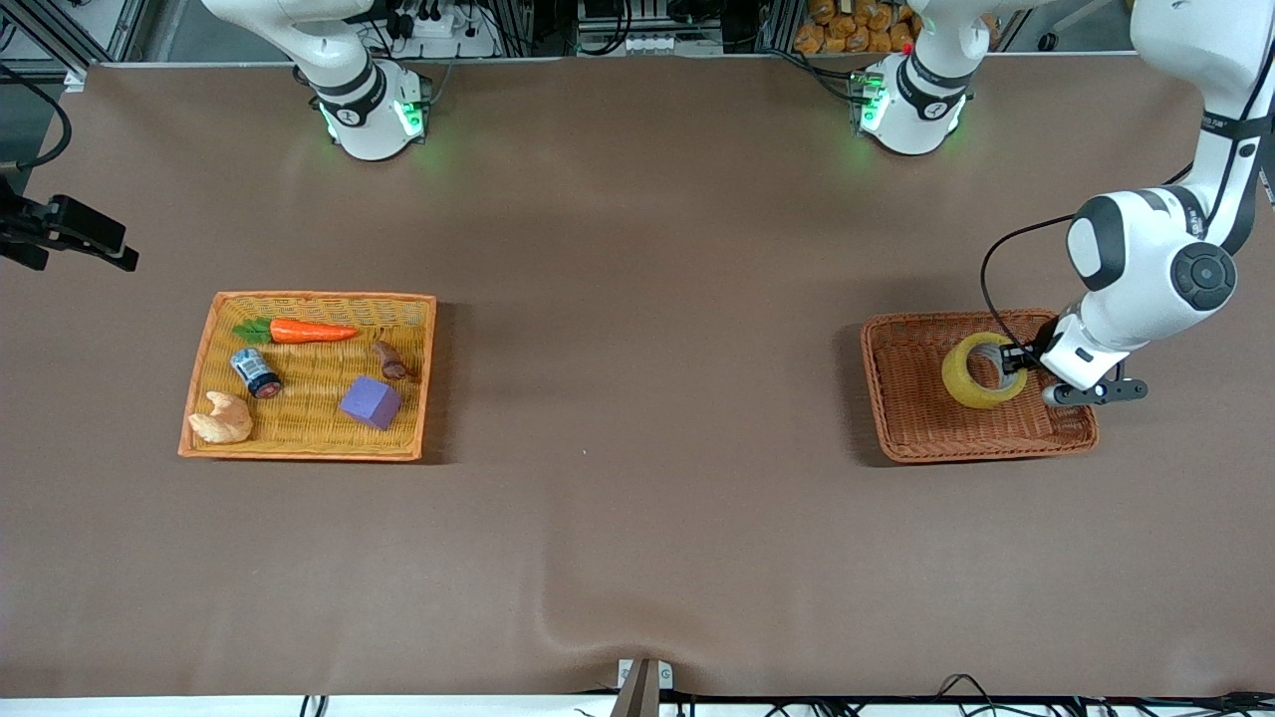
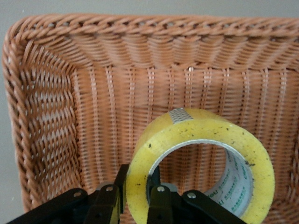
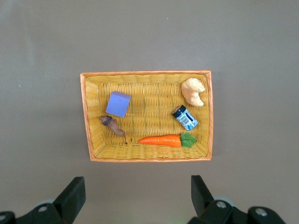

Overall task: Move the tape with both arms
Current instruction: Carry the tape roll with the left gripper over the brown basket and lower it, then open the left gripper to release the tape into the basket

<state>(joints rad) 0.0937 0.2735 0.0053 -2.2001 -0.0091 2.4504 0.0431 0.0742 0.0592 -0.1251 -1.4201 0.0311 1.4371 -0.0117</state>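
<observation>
- where the brown basket [image 1: 901, 418] sits toward the left arm's end of the table, the tape [image 1: 976, 383] stands tilted on its edge inside it, its wide hole facing up and outward.
- the left gripper [image 1: 1014, 358] is down in that basket at the roll; in the left wrist view its fingers [image 2: 161, 198] are narrowed onto the yellow wall of the tape [image 2: 233, 144], one on the outer face and one inside the hole, pinching it.
- the roll is near the basket's middle, closer to the side where the left arm comes in, with woven floor [image 2: 117, 107] showing around it.
- toward the right arm's end of the table lies the yellow basket [image 1: 423, 398], well apart from the brown one.
- in it, nearest the front camera, is a bread piece [image 1: 221, 418], with a purple cube [image 1: 371, 402] beside it.
- a little farther are a small jar [image 1: 256, 371] and a brown lump [image 1: 391, 360].
- farthest in that basket lies a carrot [image 1: 299, 331].
- the right gripper [image 3: 138, 198] waits high over the table just beside the yellow basket [image 3: 86, 116], its fingers spread wide and holding nothing.
</observation>
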